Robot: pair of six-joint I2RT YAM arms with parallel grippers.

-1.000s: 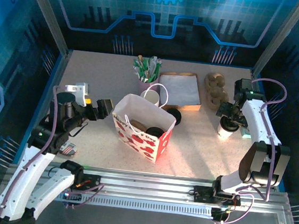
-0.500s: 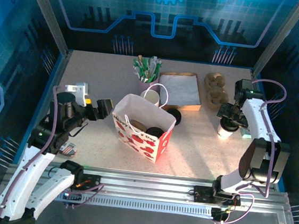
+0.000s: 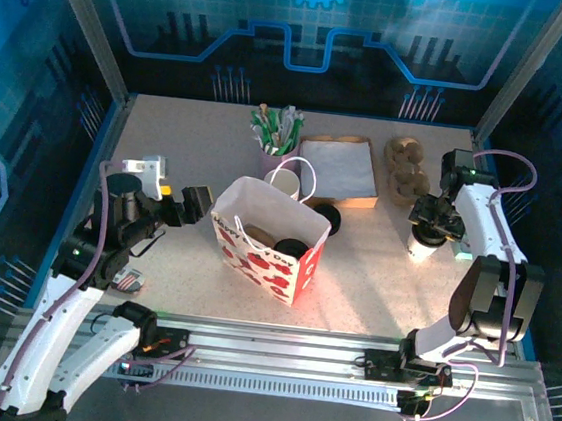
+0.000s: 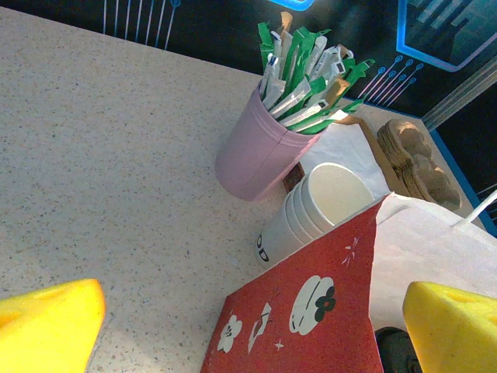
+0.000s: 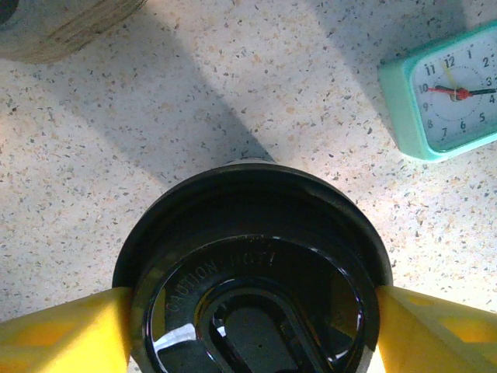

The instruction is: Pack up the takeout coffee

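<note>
Right jaws straddle coffee (image 5: pixel 248 256), grip undetermined; clock (image 5: pixel 446 85) just right, trays (image 3: pixel 406 165) far. Left jaws released, left of bag (image 3: pixel 268 239).

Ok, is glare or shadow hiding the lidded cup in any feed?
Right wrist: the lid is sharp and its raised lettering is readable, with small bright glints on the gloss; hard shadows cross the table behind it. Top external: the cup is small and partly under the right arm. Left wrist: the pink cup is crisp, with no glare.
</note>
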